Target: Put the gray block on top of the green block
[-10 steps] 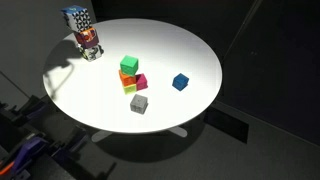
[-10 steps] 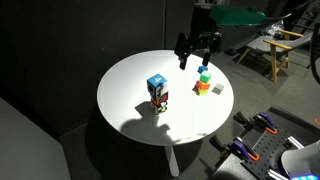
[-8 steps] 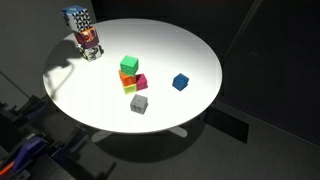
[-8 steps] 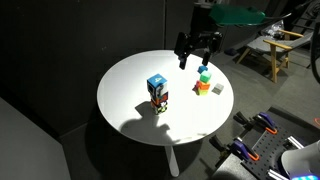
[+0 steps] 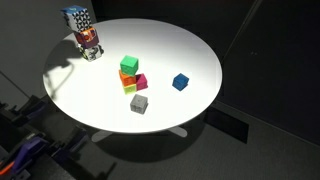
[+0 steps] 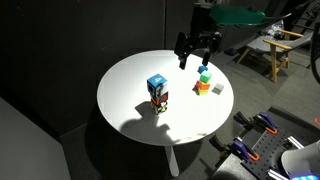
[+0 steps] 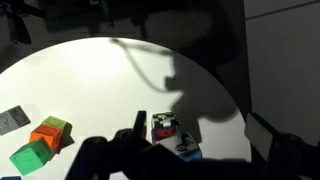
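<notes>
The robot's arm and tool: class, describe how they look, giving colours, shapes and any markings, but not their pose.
In an exterior view the tool is black and blocky, ending in two separate dark fingers. Directly above it sits a teal-green housing. No cables or markings can be made out at this size. In the wrist view the tool shows only as a dark silhouette.

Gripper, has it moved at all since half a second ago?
No. In an exterior view the gripper hangs open at the same spot as before, just above and left of the green block.
</notes>
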`<action>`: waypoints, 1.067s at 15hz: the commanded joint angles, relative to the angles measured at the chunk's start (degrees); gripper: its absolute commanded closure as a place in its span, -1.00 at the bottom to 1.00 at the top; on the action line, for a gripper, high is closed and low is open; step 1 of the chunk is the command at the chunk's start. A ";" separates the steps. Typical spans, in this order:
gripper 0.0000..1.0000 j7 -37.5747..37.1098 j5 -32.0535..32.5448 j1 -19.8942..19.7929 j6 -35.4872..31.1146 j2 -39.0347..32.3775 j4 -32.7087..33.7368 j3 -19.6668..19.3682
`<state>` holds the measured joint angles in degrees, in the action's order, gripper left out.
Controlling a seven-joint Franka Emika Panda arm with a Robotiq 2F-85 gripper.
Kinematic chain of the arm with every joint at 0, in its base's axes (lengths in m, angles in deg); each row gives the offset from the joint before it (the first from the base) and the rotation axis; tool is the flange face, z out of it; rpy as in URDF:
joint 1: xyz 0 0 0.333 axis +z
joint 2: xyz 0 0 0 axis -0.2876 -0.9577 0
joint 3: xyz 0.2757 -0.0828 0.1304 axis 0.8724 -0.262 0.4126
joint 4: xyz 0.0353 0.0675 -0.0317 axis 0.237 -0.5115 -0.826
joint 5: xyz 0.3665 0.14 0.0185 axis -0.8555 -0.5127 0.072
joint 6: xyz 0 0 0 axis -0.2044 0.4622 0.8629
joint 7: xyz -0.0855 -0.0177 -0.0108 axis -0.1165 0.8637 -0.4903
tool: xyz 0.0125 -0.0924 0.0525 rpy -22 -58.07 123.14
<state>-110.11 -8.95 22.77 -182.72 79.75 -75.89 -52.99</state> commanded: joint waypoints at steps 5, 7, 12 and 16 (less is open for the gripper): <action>-1.00 -0.07 1.37 -0.58 0.10 0.49 0.20 -1.49; -1.00 -0.11 2.07 -1.15 -0.04 0.72 0.21 -2.15; -1.00 -0.06 6.56 -3.16 -2.03 0.74 0.14 -3.71; -1.00 0.19 10.09 -4.91 -6.06 0.30 -0.27 -4.96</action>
<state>-110.09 -1.20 18.86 -186.35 79.79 -75.92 -57.13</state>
